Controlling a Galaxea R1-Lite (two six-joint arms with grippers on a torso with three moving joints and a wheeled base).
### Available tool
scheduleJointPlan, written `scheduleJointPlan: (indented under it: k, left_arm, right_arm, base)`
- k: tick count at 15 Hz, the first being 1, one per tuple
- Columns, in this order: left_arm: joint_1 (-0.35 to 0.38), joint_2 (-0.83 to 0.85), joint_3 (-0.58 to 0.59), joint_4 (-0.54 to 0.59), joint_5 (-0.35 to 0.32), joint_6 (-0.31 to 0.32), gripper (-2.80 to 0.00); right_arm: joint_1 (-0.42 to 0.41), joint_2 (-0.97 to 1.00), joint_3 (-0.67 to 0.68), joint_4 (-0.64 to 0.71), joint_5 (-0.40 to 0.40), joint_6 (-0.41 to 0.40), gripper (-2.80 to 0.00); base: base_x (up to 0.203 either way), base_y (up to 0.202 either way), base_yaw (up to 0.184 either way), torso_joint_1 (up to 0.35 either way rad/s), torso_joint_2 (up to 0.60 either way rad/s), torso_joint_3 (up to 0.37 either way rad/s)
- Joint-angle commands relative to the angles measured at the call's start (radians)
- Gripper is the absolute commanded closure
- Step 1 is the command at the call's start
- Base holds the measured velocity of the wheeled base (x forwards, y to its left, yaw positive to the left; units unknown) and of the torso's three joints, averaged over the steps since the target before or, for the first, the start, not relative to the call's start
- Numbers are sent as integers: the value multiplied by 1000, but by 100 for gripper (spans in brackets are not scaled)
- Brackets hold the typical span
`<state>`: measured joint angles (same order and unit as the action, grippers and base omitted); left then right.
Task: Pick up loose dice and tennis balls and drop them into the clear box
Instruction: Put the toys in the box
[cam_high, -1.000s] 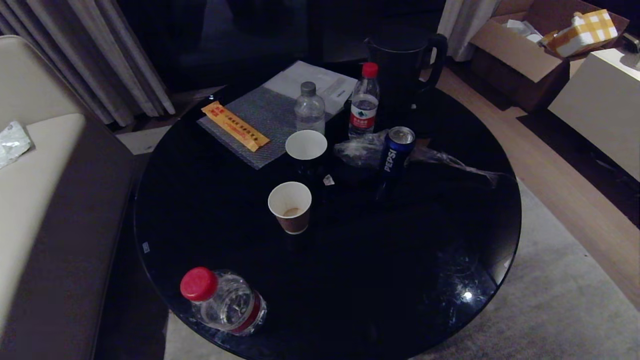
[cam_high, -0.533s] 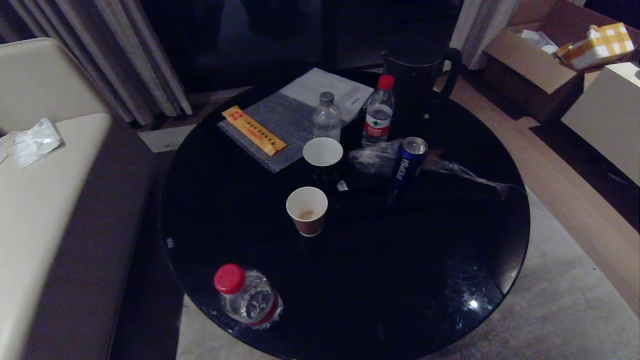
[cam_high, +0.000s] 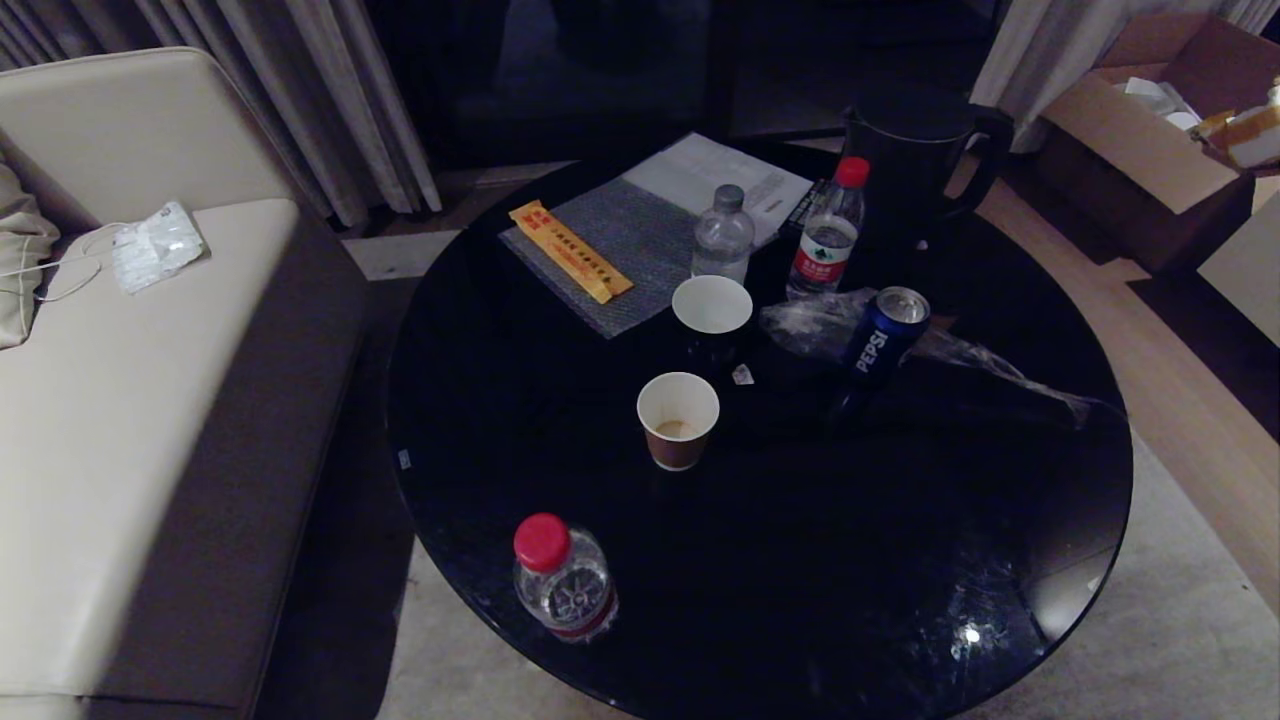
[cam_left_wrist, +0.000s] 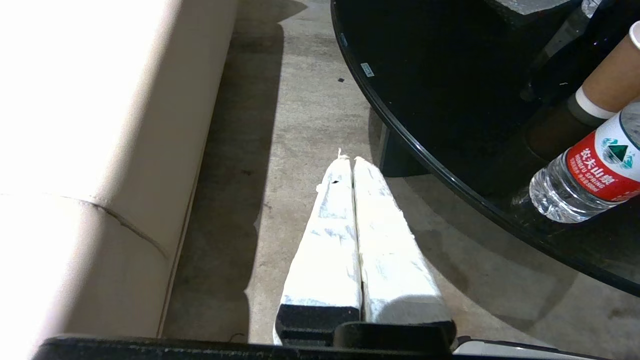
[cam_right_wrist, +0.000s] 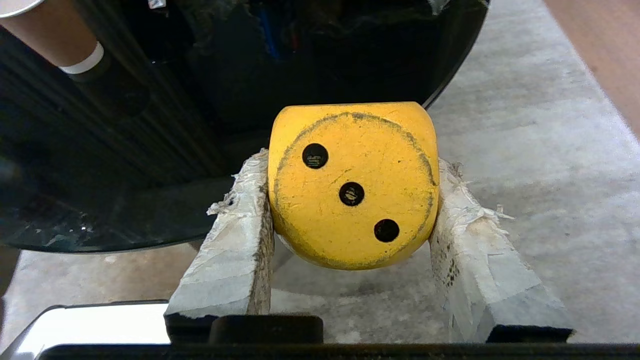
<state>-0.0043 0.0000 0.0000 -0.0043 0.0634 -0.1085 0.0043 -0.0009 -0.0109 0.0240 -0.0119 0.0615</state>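
1. A cream sofa (cam_high: 120, 400) fills the left side of the head view, with a crumpled white packet (cam_high: 158, 245) and a thin cord on its seat near the upper left.
2. A round black glossy table (cam_high: 560, 400) takes up the middle and right of that view, standing on a pale carpet (cam_high: 1180, 640).
3. An open cardboard box (cam_high: 1150, 140) sits on the floor at the upper right.
4. A dark jug (cam_high: 915, 150) with a handle stands at the table's far edge, upper middle-right.
5. A grey mat (cam_high: 625, 245) lies at upper centre with a yellow packet (cam_high: 570, 251) across it; white papers (cam_high: 715, 175) lie just beyond.
6. Crumpled clear plastic (cam_high: 960, 355) spreads right of centre, behind a blue Pepsi can (cam_high: 885, 335).
7. Two upright water bottles are at upper centre: one grey-capped (cam_high: 722, 235), one red-capped (cam_high: 826, 232). A third, red-capped bottle (cam_high: 562, 578) stands near the lower edge of the table.
8. Two paper cups stand mid-frame: a white-lined dark one (cam_high: 712, 312) and a brown one (cam_high: 678, 420).
9. The right gripper (cam_right_wrist: 350, 200), seen only in the right wrist view, clamps a yellow die (cam_right_wrist: 352, 185) between its taped fingers, three black pips facing the camera, beside the table's rim above the carpet.
10. The left gripper (cam_left_wrist: 349, 161), only in the left wrist view, has its white fingers pressed together, empty, over the floor between sofa and table.
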Motion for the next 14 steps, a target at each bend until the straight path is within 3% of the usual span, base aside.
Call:
scheduleJointPlan:
  k: [1, 5, 10, 14]
  left_arm:
    - [0, 2, 2, 0, 1, 0, 0]
    - [0, 2, 2, 0, -1, 1, 0]
    - [0, 2, 2, 0, 1, -3, 0]
    - [0, 2, 2, 0, 1, -2, 0]
  right_arm:
    - [0, 1, 0, 1, 0, 1, 0]
    - [0, 2, 0, 2, 0, 1, 0]
    - [0, 2, 0, 1, 0, 0, 0]
    - [0, 2, 0, 1, 0, 0, 0]
  base:
    - [0, 0, 0, 0, 0, 0]
    - [0, 0, 0, -48, 266, 198]
    - [0, 0, 0, -19, 54, 41]
    - [-166, 0, -2, -6, 3, 3]
